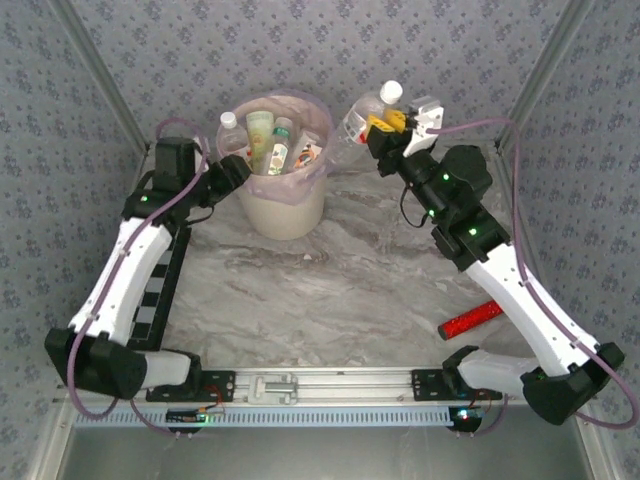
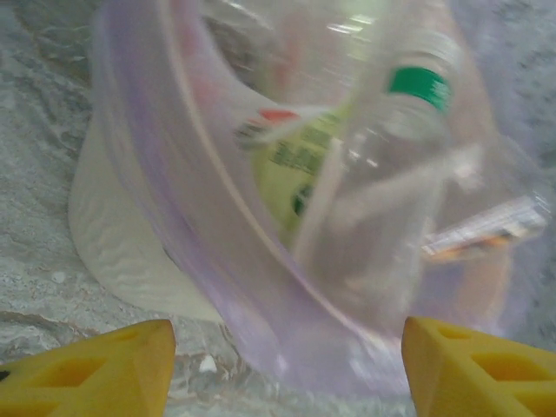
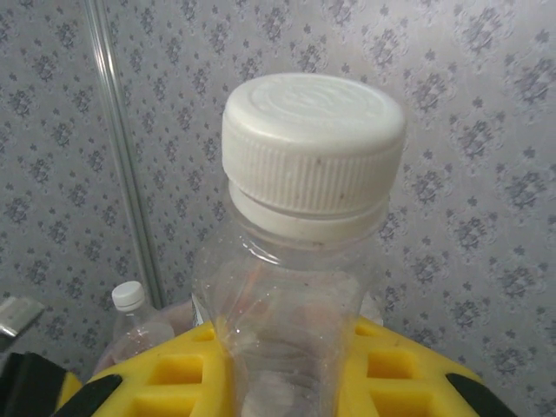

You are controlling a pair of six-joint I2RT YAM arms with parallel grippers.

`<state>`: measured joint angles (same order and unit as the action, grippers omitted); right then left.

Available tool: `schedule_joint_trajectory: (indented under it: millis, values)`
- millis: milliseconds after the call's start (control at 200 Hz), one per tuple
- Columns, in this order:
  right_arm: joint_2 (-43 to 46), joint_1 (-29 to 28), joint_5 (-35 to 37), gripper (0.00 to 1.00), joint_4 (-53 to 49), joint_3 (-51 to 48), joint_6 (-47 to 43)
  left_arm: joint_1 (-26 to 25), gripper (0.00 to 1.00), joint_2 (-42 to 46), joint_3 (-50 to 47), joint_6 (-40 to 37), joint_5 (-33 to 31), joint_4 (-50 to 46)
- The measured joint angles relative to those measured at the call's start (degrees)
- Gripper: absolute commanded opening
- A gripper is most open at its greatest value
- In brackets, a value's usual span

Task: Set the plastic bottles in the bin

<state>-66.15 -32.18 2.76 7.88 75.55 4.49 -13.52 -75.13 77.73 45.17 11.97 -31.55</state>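
Several plastic bottles [image 1: 272, 142] stand in the bin [image 1: 288, 215] at the far side of the worktop [image 1: 340, 285]; my left tool [image 1: 238, 168] gapes wide and empty at its rim; my right tool [image 1: 388, 128] clamps a white-capped bottle [image 3: 304, 261] by the body, raised just right of the bin, I judge ready for dropping in.

Marbled grey-white table [image 1: 350, 265], flat. Cream bin [image 1: 290, 212] stands upright on it at far side. Red cylinder [image 1: 470, 320] lies on its side, well apart from bin, nearer and to right. Black-and-white checkered strip [image 1: 150, 315] lies flat, near-left of bin. Metal rail [image 1: 320, 385] spans near edge, opposite bin.
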Motion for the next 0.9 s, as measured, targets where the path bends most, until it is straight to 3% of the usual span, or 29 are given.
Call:
schedule_joint_trajectory:
  millis: [280,690,765,900]
  values:
    - [4.17,1.6,1.14,0.18,-0.31,-2.16,-0.5,-0.11,0.58,-2.38,0.09,5.29,-3.5,2.16]
    - [4.13,2.84,1.14,0.18,-1.05,-3.74,-0.44,0.02,0.28,-8.07,7.87,2.86,-1.07,-1.99]
    - [4.11,3.02,1.14,0.18,-1.18,-3.74,-0.26,0.04,0.28,-9.05,8.92,2.08,-0.37,-2.12]
    - [3.87,3.08,1.11,0.18,-1.29,-3.74,0.2,0.0,0.4,-11.87,11.76,-0.85,3.15,-3.98]
